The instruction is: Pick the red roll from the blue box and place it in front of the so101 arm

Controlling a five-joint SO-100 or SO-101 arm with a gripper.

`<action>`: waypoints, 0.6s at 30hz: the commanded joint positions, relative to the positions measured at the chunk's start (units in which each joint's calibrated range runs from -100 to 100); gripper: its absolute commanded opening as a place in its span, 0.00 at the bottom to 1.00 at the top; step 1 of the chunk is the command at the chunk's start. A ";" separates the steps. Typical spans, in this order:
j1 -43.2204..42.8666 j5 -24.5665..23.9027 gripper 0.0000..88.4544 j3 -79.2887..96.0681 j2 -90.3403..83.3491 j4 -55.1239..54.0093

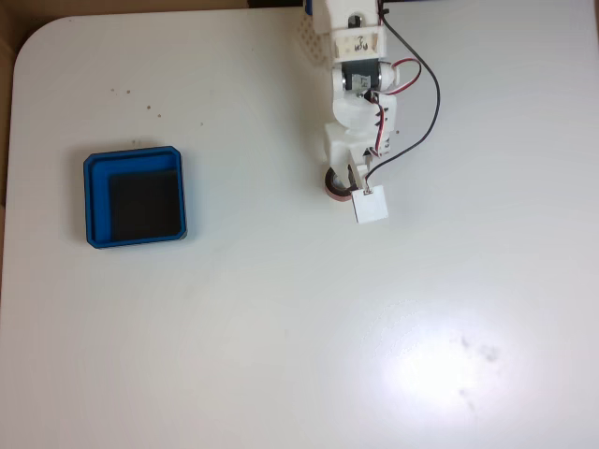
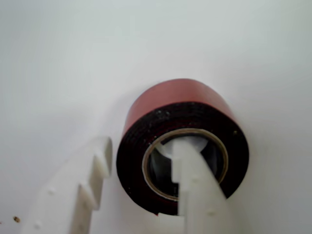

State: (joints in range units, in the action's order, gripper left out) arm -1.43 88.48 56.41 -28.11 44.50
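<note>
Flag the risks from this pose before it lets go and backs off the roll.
1. In the wrist view one finger sits inside the core of the red roll, so pulling away sideways could drag or tip it.
2. The other finger stands clear of the roll's outer wall, so the hold looks loose. The roll may shift.
3. The fixed view shows the arm hiding most of the roll, so placement is hard to verify.

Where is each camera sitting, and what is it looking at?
Fixed view: high above, looking straight down at the white table, the blue box and the so101 arm.
Wrist view: rides on the arm, looking past its white fingers at the red roll.
Both show the red roll and the fingers.
</note>
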 commanded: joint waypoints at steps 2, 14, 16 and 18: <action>0.51 0.31 0.13 0.19 -8.26 -0.19; 0.60 0.31 0.13 8.64 -36.02 0.39; 0.60 0.31 0.13 12.68 -41.54 0.22; 0.51 0.31 0.13 16.99 -46.39 -0.11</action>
State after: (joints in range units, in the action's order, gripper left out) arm -1.14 88.48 69.24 -67.40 44.83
